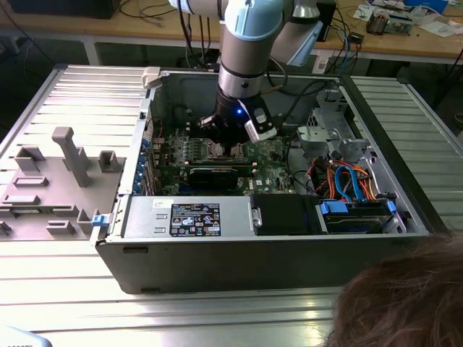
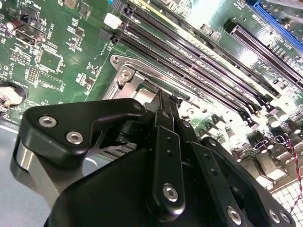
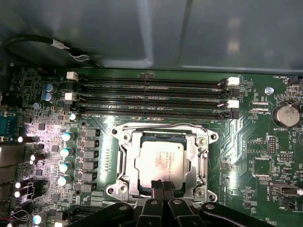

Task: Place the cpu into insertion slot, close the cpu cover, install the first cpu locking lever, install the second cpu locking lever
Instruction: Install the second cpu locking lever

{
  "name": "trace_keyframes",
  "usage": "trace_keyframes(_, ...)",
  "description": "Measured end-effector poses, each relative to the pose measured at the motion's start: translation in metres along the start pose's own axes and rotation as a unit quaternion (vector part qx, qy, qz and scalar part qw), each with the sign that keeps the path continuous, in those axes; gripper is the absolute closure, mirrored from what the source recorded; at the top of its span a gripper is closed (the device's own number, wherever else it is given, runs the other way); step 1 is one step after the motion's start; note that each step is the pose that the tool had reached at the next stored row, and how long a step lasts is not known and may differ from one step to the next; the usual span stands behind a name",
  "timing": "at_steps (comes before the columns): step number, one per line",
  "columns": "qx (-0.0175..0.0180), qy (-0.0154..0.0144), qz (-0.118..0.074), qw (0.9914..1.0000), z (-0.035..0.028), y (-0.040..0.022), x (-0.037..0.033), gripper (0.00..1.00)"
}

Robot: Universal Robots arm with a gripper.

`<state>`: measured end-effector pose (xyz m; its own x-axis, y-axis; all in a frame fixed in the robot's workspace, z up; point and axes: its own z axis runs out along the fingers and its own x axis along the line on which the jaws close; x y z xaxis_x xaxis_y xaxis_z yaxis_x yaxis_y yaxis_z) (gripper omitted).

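The open computer case (image 1: 253,238) fills the middle of the exterior view on the ribbed worktop (image 1: 79,101), with the arm reaching down to its green circuit board (image 3: 265,137). In the first wrist view the cpu (image 3: 163,161) already sits in the insertion slot (image 3: 124,163) at lower centre, and the cpu cover (image 3: 201,158) appears folded down around it. The levers I cannot make out. The gripper (image 3: 163,186), fingertips pinched together and holding nothing, touches the chip's near edge.
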<state>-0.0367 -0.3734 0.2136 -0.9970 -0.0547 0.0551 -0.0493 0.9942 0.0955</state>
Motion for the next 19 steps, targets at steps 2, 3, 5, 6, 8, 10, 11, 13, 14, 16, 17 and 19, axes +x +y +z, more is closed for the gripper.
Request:
trace_keyframes(2, 0.0002, 0.0000, 0.000, 1.00000, -0.0002, 0.0000, -0.0007, 0.89)
trace_keyframes(3, 0.0003, 0.0000, 0.000, 1.00000, -0.0004, 0.0000, -0.0014, 0.89)
trace_keyframes(5, 0.0003, 0.0000, 0.000, 1.00000, -0.0008, 0.0000, -0.0024, 0.89)
trace_keyframes(6, 0.0003, 0.0000, 0.000, 1.00000, -0.0011, 0.0000, -0.0026, 0.89)
trace_keyframes(8, 0.0004, 0.0000, 0.000, 1.00000, -0.0014, 0.0000, -0.0029, 0.89)
trace_keyframes(10, 0.0007, 0.0001, 0.000, 1.00000, -0.0023, 0.0000, -0.0033, 0.89)
trace_keyframes(11, 0.0008, 0.0001, 0.000, 1.00000, -0.0027, 0.0001, -0.0034, 0.89)
trace_keyframes(13, 0.0010, 0.0001, 0.000, 1.00000, -0.0039, 0.0001, -0.0039, 0.89)
trace_keyframes(14, 0.0010, 0.0000, 0.000, 1.00000, -0.0045, 0.0002, -0.0041, 0.89)
trace_keyframes(16, 0.0011, 0.0001, 0.000, 1.00000, -0.0061, 0.0004, -0.0044, 0.89)
trace_keyframes(17, 0.0011, 0.0001, 0.000, 1.00000, -0.0068, 0.0004, -0.0045, 0.89)
trace_keyframes(19, 0.0011, 0.0001, 0.000, 1.00000, -0.0088, 0.0006, -0.0053, 0.89)
